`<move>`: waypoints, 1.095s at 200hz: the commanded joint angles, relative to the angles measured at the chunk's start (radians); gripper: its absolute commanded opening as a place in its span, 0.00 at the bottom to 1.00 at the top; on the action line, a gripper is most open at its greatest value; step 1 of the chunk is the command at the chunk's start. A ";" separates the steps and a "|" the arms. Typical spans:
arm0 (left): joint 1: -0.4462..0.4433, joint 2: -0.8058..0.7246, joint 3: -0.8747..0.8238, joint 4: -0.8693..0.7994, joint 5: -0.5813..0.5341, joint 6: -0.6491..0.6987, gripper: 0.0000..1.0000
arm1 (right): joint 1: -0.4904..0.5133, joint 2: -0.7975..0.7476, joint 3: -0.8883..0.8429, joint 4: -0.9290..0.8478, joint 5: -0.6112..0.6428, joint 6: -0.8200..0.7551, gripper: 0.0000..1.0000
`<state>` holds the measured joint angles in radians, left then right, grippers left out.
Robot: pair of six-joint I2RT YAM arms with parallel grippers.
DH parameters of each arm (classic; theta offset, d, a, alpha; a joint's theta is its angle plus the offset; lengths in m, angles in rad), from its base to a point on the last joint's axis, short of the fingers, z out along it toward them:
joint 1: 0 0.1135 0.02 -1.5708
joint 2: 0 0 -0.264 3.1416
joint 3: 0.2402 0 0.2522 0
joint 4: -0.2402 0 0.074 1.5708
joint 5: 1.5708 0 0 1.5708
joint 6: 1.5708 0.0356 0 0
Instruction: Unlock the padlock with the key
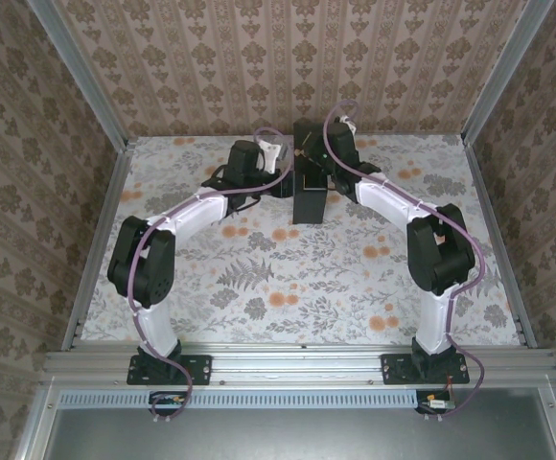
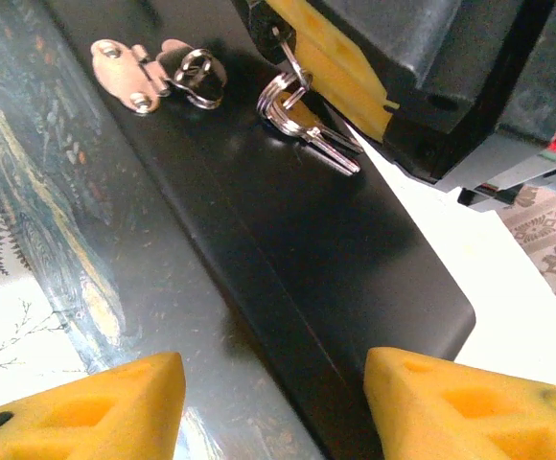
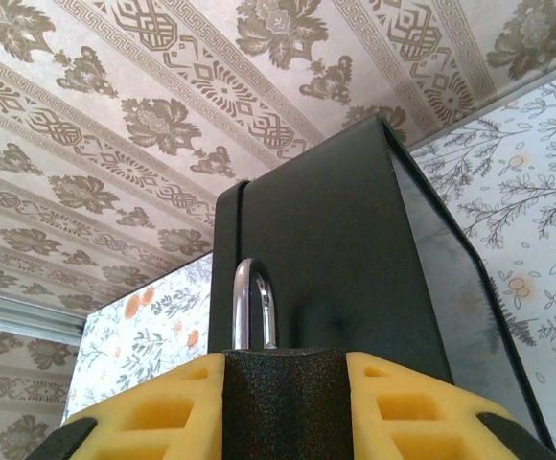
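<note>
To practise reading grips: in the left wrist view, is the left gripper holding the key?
No; the left gripper stands open and empty, while the key hangs on a ring at the right gripper.

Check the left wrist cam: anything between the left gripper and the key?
Nothing visible. The left gripper is open and empty. The key hangs on its ring by the right gripper, which is shut on the padlock. The box's black face seems to run alongside the path, not across it.

You've got the box (image 1: 309, 187) far-centre on the table (image 1: 259, 287); padlock (image 3: 283, 393) in the right gripper, keys (image 2: 307, 125) beside the hasp (image 2: 129, 72).
</note>
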<state>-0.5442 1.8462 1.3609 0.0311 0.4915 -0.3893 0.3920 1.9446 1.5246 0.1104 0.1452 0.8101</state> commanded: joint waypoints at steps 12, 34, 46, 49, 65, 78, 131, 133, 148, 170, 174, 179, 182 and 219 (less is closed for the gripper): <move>0.020 -0.004 0.014 -0.131 0.075 -0.014 0.61 | -0.062 -0.130 -0.016 0.019 -0.014 -0.050 0.06; 0.050 -0.021 0.017 -0.032 0.193 -0.114 0.62 | -0.106 -0.200 -0.049 -0.033 -0.049 -0.062 0.08; 0.062 -0.041 0.019 0.009 0.226 -0.149 0.63 | -0.135 -0.238 -0.088 -0.064 -0.077 -0.061 0.09; 0.065 -0.046 0.021 0.011 0.227 -0.153 0.63 | -0.141 -0.248 -0.100 -0.069 -0.081 -0.059 0.09; 0.070 -0.074 0.049 -0.021 0.227 -0.139 0.63 | -0.168 -0.297 -0.188 -0.084 -0.111 -0.064 0.10; 0.073 -0.098 0.072 -0.072 0.207 -0.112 0.63 | -0.186 -0.331 -0.264 -0.102 -0.129 -0.067 0.12; 0.122 -0.211 0.076 -0.307 0.023 0.002 0.64 | -0.221 -0.409 -0.534 -0.167 -0.204 -0.159 0.19; 0.124 -0.216 0.074 -0.312 0.018 0.006 0.64 | -0.220 -0.409 -0.541 -0.171 -0.205 -0.161 0.20; 0.137 -0.244 0.049 -0.340 -0.004 0.022 0.64 | -0.221 -0.401 -0.587 -0.194 -0.217 -0.179 0.24; 0.157 -0.283 0.006 -0.357 -0.033 0.025 0.64 | -0.220 -0.387 -0.634 -0.216 -0.221 -0.214 0.35; 0.160 -0.289 -0.002 -0.361 -0.037 0.027 0.64 | -0.219 -0.386 -0.640 -0.219 -0.223 -0.224 0.38; 0.163 -0.298 -0.010 -0.364 -0.040 0.028 0.64 | -0.219 -0.385 -0.645 -0.225 -0.222 -0.231 0.41; 0.166 -0.300 -0.012 -0.367 -0.041 0.029 0.64 | -0.219 -0.388 -0.647 -0.228 -0.221 -0.234 0.42; 0.202 -0.329 -0.039 -0.393 -0.049 0.051 0.64 | -0.218 -0.450 -0.588 -0.284 -0.217 -0.260 0.68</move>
<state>-0.3714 1.5517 1.3430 -0.3145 0.4664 -0.3801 0.1764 1.5631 0.8825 -0.1246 -0.0570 0.5976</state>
